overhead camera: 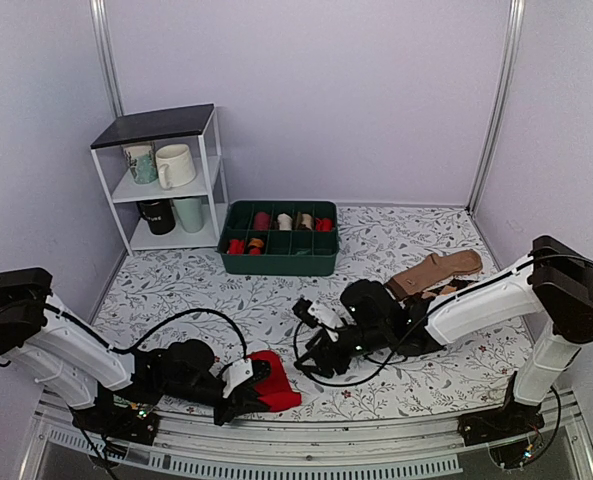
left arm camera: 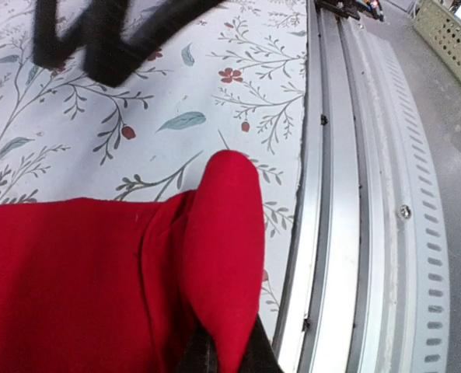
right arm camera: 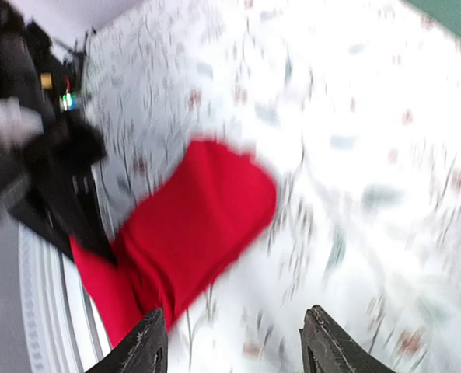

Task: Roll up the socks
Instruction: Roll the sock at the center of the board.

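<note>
The red socks (overhead camera: pixel 274 380) lie flat near the table's front edge, left of centre. My left gripper (overhead camera: pixel 244 378) is shut on their near end; in the left wrist view the red fabric (left arm camera: pixel 137 280) bulges up between the dark fingertips (left arm camera: pixel 203 353). My right gripper (overhead camera: pixel 311 345) is open and empty, just right of the socks and above the cloth. In the blurred right wrist view the socks (right arm camera: pixel 191 225) lie ahead and left of its spread fingertips (right arm camera: pixel 148 342).
A green divided bin (overhead camera: pixel 281 237) with rolled socks stands at the back centre. A white shelf (overhead camera: pixel 166 175) with mugs stands at the back left. A tan sock and a dark argyle sock (overhead camera: pixel 438 272) lie at the right. The metal front rail (left arm camera: pixel 347 194) runs right beside the socks.
</note>
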Robot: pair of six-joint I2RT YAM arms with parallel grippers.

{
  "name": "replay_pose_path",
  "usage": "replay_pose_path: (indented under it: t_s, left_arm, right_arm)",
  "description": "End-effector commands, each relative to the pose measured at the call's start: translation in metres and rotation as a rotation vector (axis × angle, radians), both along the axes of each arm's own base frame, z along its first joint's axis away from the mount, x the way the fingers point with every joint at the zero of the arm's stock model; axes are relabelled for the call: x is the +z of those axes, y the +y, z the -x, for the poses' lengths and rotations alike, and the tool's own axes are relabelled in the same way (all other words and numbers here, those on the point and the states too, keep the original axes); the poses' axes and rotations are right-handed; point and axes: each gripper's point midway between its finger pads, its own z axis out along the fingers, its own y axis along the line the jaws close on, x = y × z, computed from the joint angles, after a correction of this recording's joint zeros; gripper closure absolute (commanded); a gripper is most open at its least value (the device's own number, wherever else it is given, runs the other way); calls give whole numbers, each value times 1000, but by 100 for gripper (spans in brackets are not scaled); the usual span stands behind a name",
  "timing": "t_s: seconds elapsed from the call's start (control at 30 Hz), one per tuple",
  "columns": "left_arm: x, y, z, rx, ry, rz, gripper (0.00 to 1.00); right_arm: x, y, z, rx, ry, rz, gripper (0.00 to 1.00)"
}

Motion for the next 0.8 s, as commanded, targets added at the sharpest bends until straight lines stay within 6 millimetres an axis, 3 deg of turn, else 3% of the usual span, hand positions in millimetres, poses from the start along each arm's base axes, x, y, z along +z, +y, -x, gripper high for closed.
replay_pose_path:
  t_s: [0.0, 0.2, 0.77]
  left_arm:
    - [-3, 4, 0, 7, 25, -7, 100]
    - [-5, 2, 1, -6, 26, -14, 100]
    - [-8, 1, 3, -14, 37, -25, 100]
  right_arm:
    - [14, 33, -27, 35, 9, -30, 43]
    - [-14, 55, -22, 101, 117, 8, 42]
    - [-40, 72, -3, 160, 153, 29, 42]
